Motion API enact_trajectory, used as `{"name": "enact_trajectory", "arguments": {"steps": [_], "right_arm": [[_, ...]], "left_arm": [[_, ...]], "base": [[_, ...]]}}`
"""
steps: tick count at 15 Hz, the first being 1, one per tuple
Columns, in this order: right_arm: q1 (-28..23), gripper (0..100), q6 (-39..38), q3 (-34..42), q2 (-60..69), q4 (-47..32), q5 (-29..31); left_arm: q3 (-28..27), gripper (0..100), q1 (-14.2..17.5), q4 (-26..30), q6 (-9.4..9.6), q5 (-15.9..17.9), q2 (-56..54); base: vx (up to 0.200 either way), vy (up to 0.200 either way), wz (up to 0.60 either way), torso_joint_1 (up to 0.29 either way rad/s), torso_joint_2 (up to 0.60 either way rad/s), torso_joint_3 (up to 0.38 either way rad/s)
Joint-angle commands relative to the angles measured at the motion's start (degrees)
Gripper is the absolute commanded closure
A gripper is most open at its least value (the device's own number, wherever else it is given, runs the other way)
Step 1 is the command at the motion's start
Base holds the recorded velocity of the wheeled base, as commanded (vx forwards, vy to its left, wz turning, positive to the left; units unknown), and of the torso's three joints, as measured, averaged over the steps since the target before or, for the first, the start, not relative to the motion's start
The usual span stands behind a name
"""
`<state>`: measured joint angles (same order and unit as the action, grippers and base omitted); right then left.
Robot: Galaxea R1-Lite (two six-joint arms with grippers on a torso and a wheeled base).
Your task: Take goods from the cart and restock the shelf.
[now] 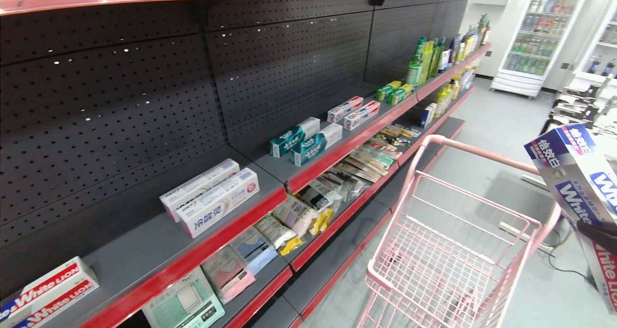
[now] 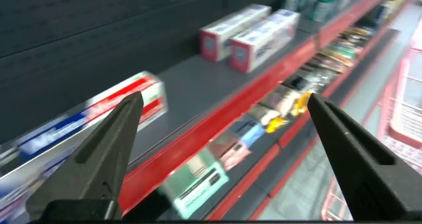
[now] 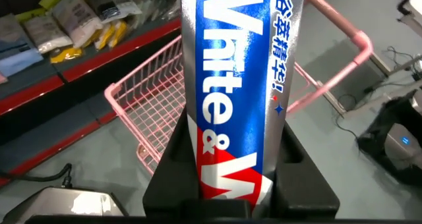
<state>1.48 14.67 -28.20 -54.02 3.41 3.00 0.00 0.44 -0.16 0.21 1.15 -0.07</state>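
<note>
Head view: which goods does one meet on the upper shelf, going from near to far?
Red-and-white toothpaste boxes → pale pink boxes → teal boxes → white-and-red boxes → small green boxes → tall green bottles.

Bold white Latin lettering, with smaller Chinese characters beside it, runs along the long blue, red and silver toothpaste box (image 1: 578, 193) in the right gripper (image 3: 234, 151), just right of the pink wire cart (image 1: 462, 147). Left of the cart, on the dark red-edged shelf (image 1: 135, 255), the red-and-white boxes (image 1: 48, 294) carry similar lettering, and the white-and-pink boxes (image 1: 212, 200) carry blue Chinese characters.
</note>
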Motion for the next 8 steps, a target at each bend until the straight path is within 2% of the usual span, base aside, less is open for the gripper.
{"name": "enact_trajectory", "arguments": {"steps": [1,8], "right_arm": [[0.0,100,0.5,0.1,-0.1,0.0,-0.1],[0.1,100,0.5,0.2,-0.2,0.0,-0.1]], "left_arm": [[0.0,0,0.0,0.0,0.06,0.0,0.1],[0.0,0,0.0,0.0,0.06,0.0,0.1]], "base": [[0.0,0.0,0.6,0.002,0.0,-0.012],[0.0,0.0,0.6,0.006,0.0,0.004]]}}
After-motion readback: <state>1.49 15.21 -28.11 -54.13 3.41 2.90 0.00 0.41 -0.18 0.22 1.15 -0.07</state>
